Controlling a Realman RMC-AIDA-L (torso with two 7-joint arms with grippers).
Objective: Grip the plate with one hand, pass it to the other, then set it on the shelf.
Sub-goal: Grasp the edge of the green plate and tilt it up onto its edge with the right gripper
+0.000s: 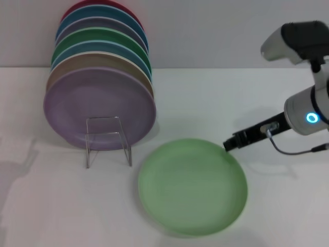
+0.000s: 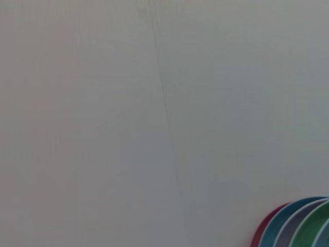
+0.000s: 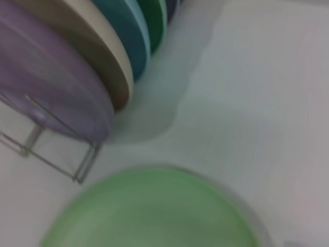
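Reaching toward the plate (image 1: 192,186), the right gripper (image 1: 229,144) is hovering at its far right rim, whether touching I cannot tell, its fingers nearly shut. The plate is lying flat on the table (image 1: 277,216), just beside the rack (image 1: 108,140), so the grip looks not yet made; next, the rim needs pinching. The arm is slanting down from the right. The left gripper is out of sight.

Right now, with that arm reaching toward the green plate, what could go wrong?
The plate lies flat on the table, so the right gripper, at its far rim, may just push it instead of catching the edge. The shelf already holds a row of standing plates, the lavender plate foremost, so another could knock them. The left gripper is out of sight, so the handover cannot be judged.
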